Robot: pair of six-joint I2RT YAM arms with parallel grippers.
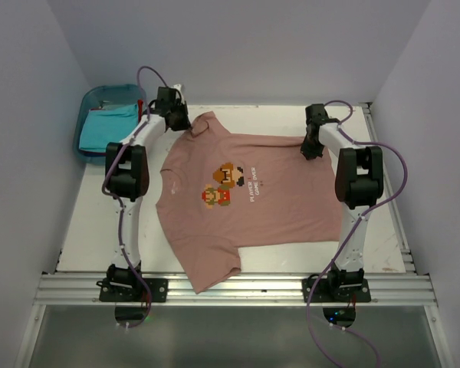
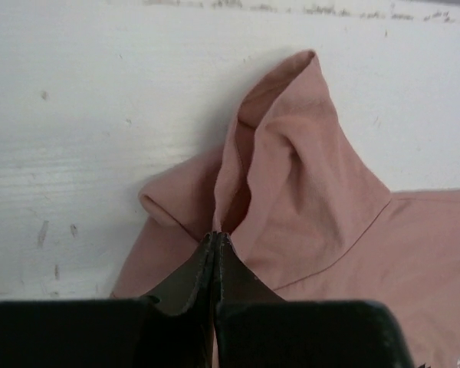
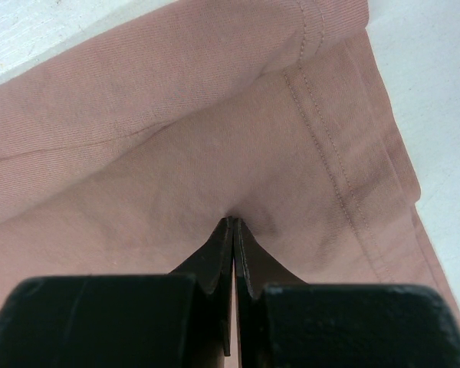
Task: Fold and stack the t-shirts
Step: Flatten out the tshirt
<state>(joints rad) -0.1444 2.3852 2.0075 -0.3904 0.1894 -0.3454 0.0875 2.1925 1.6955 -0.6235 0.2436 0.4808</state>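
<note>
Pink t-shirt: spread flat, print upward, on the tabletop between the arms.
Left hand: closed tight; a fold of the far sleeve is pinched.
Right hand: closed on cloth beside the stitched hem.
Handling: judged light, soft and limp; sagging below the left grip is expected, as only the left hand moves the sleeve.
</note>
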